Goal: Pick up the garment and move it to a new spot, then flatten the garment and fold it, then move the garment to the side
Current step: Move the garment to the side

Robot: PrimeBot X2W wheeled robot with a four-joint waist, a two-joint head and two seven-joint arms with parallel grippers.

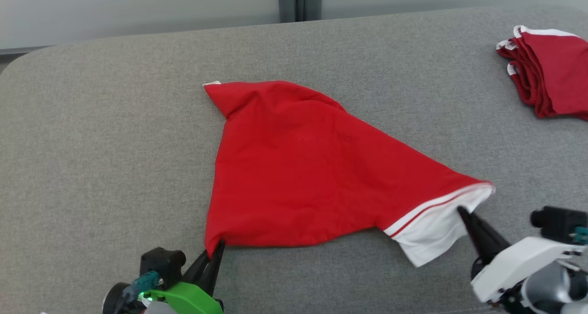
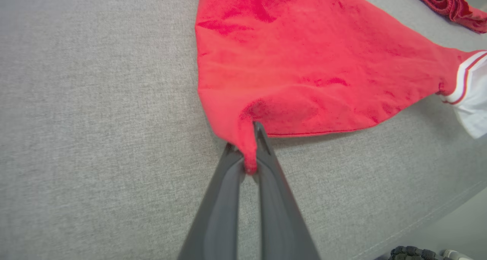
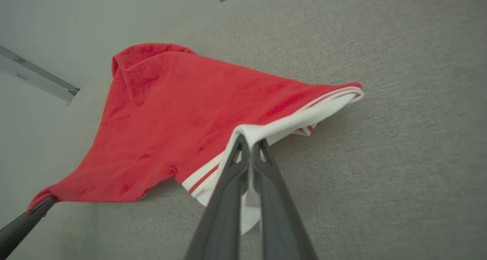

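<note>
Garment (image 1: 298,167) corners in both closed jaws

No legible text anywhere.

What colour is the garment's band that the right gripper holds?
The band is white with a thin red stripe; right wrist view shows it best.

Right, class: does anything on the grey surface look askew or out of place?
The red garment lies skewed and rumpled, not flat: the left hand pinches a red corner, the right hand its white-trimmed end. The folded red pile looks tidy.
</note>
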